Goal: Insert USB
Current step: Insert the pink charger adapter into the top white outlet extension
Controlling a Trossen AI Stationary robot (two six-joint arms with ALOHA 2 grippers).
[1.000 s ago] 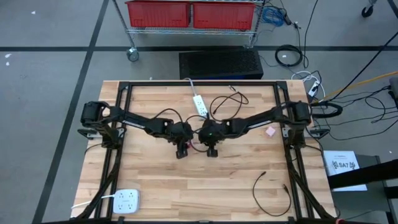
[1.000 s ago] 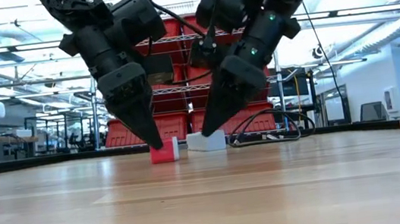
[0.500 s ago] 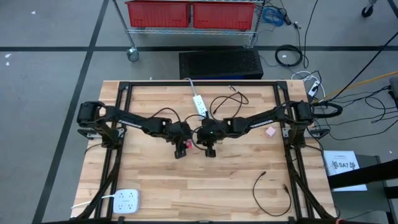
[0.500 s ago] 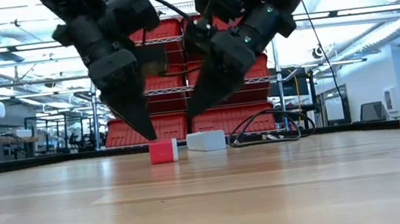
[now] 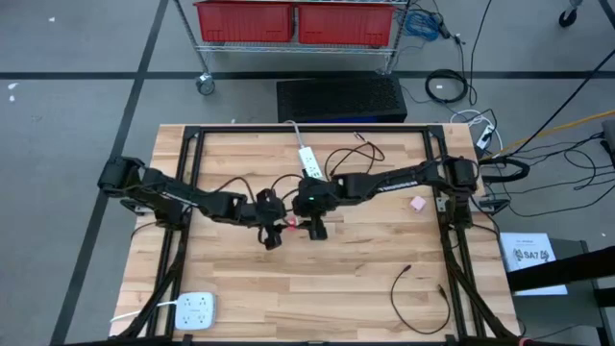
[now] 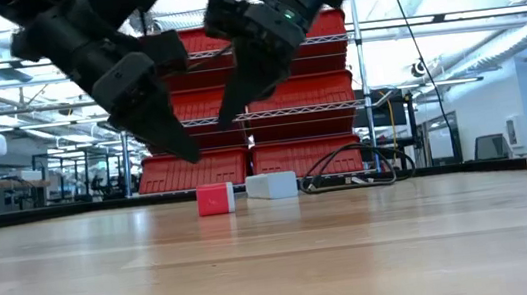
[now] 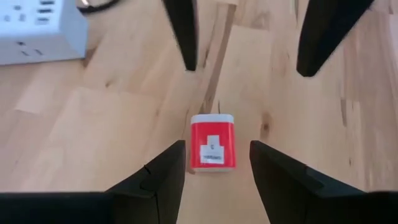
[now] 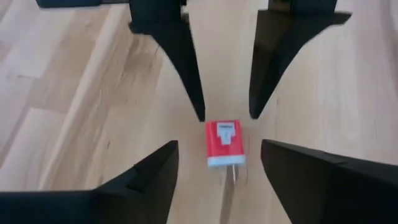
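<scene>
A small red charger block lies flat on the wooden table, its label up and its metal prongs pointing toward my right arm's side. My left gripper hovers open above and left of it. In its wrist view the fingers frame the block without touching. My right gripper hangs open higher up on the block's other side, also clear. A black USB cable lies loose at the near right.
A white power strip with its cord lies just beyond the block. Black cable loops lie at the far middle, a pink block at the right, and a white multi-outlet adapter at the near left corner.
Both grippers have risen from the table beside the red block, where their tips stood a second ago. My left gripper has stayed close to the block; my right gripper has climbed higher and shifted left. The block stays where it was.
</scene>
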